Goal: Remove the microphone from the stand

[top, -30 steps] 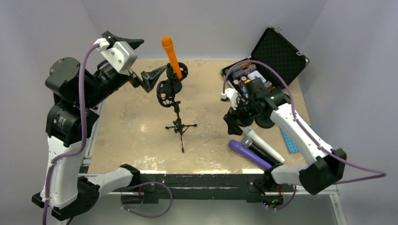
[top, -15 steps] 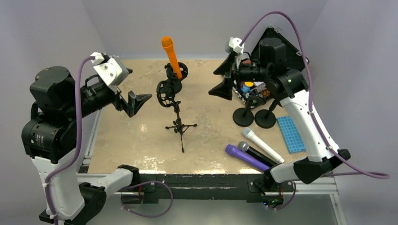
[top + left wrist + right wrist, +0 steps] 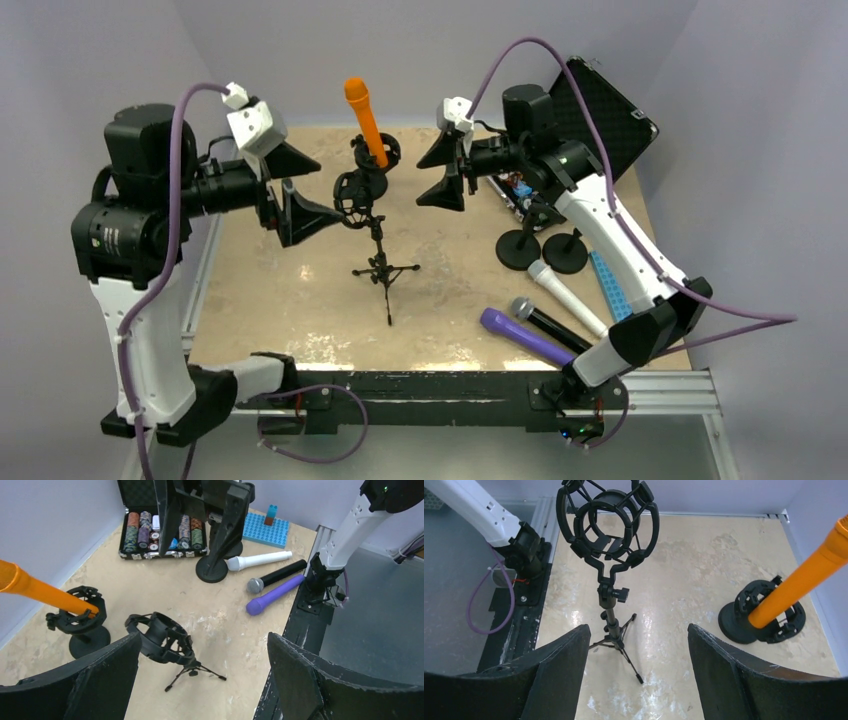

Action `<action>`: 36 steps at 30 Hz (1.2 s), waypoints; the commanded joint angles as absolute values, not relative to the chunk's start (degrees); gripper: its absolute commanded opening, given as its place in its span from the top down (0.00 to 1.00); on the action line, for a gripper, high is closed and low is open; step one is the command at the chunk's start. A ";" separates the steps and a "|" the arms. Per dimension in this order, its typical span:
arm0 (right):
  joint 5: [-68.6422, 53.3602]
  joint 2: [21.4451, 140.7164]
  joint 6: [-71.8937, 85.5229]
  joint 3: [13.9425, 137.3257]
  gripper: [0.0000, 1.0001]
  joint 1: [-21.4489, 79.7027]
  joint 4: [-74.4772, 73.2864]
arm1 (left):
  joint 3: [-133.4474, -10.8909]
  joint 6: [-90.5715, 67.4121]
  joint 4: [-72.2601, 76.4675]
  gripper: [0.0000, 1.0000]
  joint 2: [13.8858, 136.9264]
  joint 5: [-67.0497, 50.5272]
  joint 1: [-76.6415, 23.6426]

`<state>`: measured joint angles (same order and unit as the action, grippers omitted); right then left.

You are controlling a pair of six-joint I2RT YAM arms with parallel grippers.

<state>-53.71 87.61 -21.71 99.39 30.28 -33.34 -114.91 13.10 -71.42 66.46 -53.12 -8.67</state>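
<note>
Microphone (image 3: 365, 122), orange, leaned in the clip of its round-based stand (image 3: 388, 150) at the far middle of the worktop (image 3: 280, 290), seen from the top camera. Left jaws stood wide open and held nothing, just left of an empty tripod mount (image 3: 352, 192). Right jaws likewise gaped empty, to the right of the stand and apart from it. I noted a white handheld (image 3: 568, 300), a black handheld (image 3: 550, 325) and a purple handheld (image 3: 525, 337) lying together on the near right of the worktop.
</note>
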 commanded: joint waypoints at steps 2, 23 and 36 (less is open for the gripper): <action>-58.86 92.15 -26.43 103.24 0.26 31.55 -32.61 | -128.51 16.82 -88.78 0.00 73.46 -53.65 -5.30; -63.89 100.79 -26.57 104.92 0.27 37.27 -34.52 | -93.23 -20.68 -39.71 0.03 67.15 -53.93 -3.25; -60.58 102.39 -20.78 103.60 0.33 41.48 -28.78 | -88.73 -16.59 -45.75 0.18 65.35 -47.34 -4.47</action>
